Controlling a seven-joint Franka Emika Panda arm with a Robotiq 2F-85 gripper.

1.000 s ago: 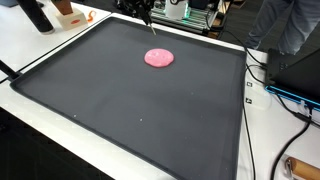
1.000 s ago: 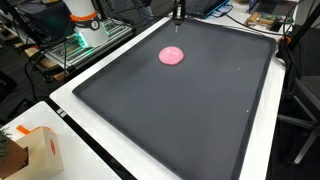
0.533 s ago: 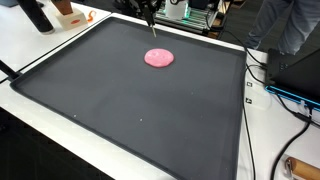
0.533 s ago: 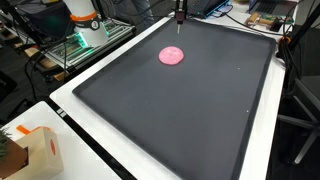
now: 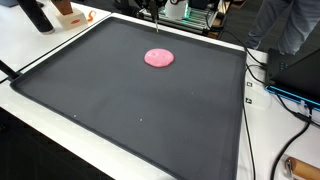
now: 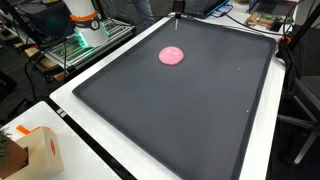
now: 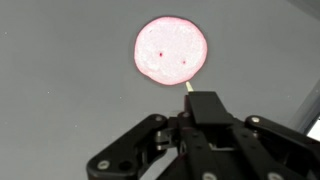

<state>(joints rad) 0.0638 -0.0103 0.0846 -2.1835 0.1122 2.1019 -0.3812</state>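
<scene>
Gripper (image 5: 153,8) has risen since a second ago and now sits almost out of frame at the top of both exterior views.
The pink disc (image 5: 158,58) lies flat near the far end of the black mat (image 5: 120,115) on the white desk (image 5: 40,45), with nothing touching it. In the wrist view, the jaws look closed on a thin pale stick (image 7: 188,90), whose tip hangs above the disc's edge. The disc is not lifted.

Apart from what looks like a circled 2 on the white robot base, no text, label, brand or number can be read in any view. The cardboard box (image 6: 35,150) at the lower left of an exterior view carries orange marks too blurred to read; the pink disc (image 7: 172,40) bears only two dots.
</scene>
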